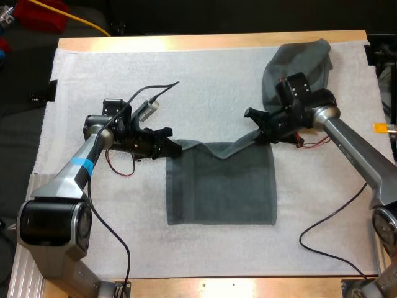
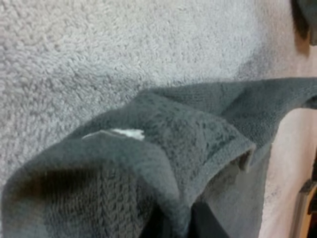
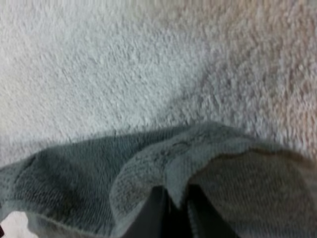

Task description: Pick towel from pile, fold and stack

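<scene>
Mat [image 1: 205, 254] under towel [image 1: 220, 186], far corners tight in left gripper [image 1: 175, 149] and right gripper [image 1: 257, 135].

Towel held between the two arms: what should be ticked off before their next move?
1. Grip of the left jaws on the towel, far left corner: ok, shut on it.
2. Grip of the right jaws on its far right corner: ok, shut on it.
3. Far edge straight between them: not ok, it sags in the middle.
4. Near half flat on the mat: ok.
5. Towel apart from the pile: ok.
</scene>
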